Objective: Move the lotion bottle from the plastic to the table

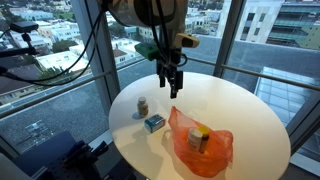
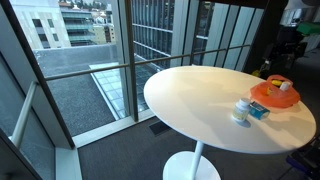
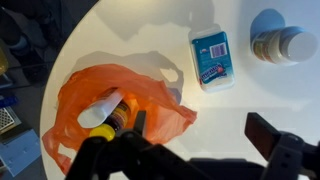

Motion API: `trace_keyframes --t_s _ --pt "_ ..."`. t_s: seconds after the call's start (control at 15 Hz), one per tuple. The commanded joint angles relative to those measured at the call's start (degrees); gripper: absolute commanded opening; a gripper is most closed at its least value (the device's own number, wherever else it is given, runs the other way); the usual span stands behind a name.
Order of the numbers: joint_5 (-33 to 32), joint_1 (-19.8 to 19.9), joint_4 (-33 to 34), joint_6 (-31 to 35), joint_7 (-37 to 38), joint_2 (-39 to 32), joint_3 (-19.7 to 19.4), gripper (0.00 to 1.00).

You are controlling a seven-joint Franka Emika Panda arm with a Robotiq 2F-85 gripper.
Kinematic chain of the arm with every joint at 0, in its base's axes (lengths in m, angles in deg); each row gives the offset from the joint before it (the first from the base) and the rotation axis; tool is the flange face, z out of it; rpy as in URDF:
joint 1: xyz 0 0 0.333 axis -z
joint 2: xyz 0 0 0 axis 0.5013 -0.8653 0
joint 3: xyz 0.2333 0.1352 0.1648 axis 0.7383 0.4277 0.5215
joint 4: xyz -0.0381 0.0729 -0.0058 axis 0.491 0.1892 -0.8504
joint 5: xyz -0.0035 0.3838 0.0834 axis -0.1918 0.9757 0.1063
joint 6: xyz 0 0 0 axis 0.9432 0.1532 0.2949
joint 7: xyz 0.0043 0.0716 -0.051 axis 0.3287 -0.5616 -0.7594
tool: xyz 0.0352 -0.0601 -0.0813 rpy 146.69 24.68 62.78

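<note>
I have the gripper [image 1: 171, 88] hanging from the arm above the table [image 1: 250, 110]. The wrist is upright, the fingers point straight down, and the jaws are spread wide with nothing between them. Nearest to it in the wrist view, below and off to one side, lies the orange plastic bag [image 3: 75, 110]. The lotion bottle [image 3: 103, 110] rests inside its open mouth. Farther out sits a blue-and-white box [image 3: 212, 57], and beyond that a small jar [image 3: 280, 45].
</note>
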State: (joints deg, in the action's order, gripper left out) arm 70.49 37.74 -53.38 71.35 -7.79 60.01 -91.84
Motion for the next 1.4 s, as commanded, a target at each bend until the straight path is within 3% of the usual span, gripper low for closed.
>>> trace_keyframes --t_s 0.0,0.93,1.33 --pt "0.2 0.61 0.94 0.55 -1.51 -0.83 -0.99 1.0" --pt "0.68 3.78 7.73 3.22 -3.55 -13.29 -5.54 1.0" --pt "-0.26 3.87 8.14 3.83 -2.16 -15.34 -6.91 1.0"
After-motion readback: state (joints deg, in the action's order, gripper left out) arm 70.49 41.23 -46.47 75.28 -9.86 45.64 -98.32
